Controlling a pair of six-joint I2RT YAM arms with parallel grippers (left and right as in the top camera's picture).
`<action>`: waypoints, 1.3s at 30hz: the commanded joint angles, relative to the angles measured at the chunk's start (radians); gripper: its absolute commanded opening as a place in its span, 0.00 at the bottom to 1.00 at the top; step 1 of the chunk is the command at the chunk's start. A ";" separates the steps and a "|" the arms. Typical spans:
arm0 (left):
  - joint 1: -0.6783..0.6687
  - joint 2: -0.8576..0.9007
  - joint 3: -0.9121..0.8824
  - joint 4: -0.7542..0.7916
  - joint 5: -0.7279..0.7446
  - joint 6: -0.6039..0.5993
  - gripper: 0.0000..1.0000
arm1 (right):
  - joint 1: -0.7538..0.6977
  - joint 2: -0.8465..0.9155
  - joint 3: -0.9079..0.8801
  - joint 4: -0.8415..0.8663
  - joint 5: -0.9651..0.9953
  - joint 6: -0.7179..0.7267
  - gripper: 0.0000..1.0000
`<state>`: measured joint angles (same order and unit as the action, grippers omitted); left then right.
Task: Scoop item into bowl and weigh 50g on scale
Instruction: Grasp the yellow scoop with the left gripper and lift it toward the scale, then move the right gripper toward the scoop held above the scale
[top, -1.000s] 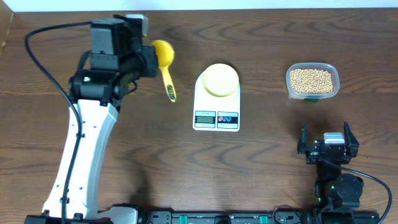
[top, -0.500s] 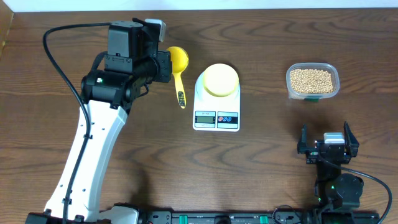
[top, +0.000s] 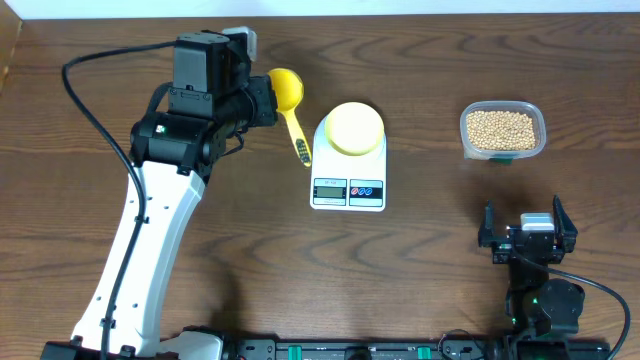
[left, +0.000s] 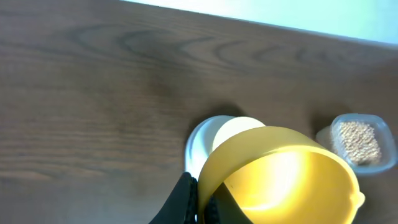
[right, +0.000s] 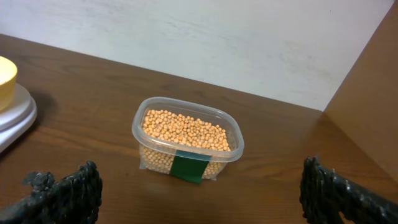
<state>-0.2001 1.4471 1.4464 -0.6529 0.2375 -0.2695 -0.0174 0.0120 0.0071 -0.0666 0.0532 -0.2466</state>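
Dark wooden desk (top: 420, 270) fills the overhead view, with a pale wall behind it in the right wrist view.

On the left, the left pincer (top: 262, 103) is closed on a yellow scoop (top: 285, 88). It grips the rim of the cup rather than the handle, which hangs free and points toward the near edge. The left wrist view shows a dark finger (left: 185, 194) pinching that rim, and the cup looks empty.

Just to the right sits the white scale (top: 348, 190) with the pale yellow bowl (top: 354, 128) on its platform. No beans show in the bowl, and the display is too small to read.

Well apart, further right, a clear tub (top: 541, 130) holds the beans (top: 500, 128), filled near the brim.

Nearest the front right, the right pincer (top: 524, 222) rests with its jaws spread wide, holding nothing.

Judging by this, the scoop must cross over the scale to reach the tub. It should pass high enough that the dangling handle cannot strike the bowl or press on the platform. A rim grip is weak against twisting, so it should dig in shallow and take small loads. The right pincer could steady the tub.
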 joint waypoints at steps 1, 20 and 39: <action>-0.002 -0.010 -0.007 0.005 -0.002 -0.247 0.07 | -0.002 -0.005 -0.002 -0.003 0.008 -0.001 0.99; -0.003 -0.009 -0.019 -0.039 -0.002 -0.609 0.08 | -0.002 -0.005 -0.002 0.000 0.042 -0.106 0.99; -0.002 -0.009 -0.019 -0.046 -0.003 -0.716 0.08 | 0.000 0.008 -0.002 0.059 -0.436 0.789 0.99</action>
<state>-0.2001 1.4471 1.4361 -0.6994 0.2379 -0.9730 -0.0174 0.0132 0.0071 -0.0441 -0.2485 0.2932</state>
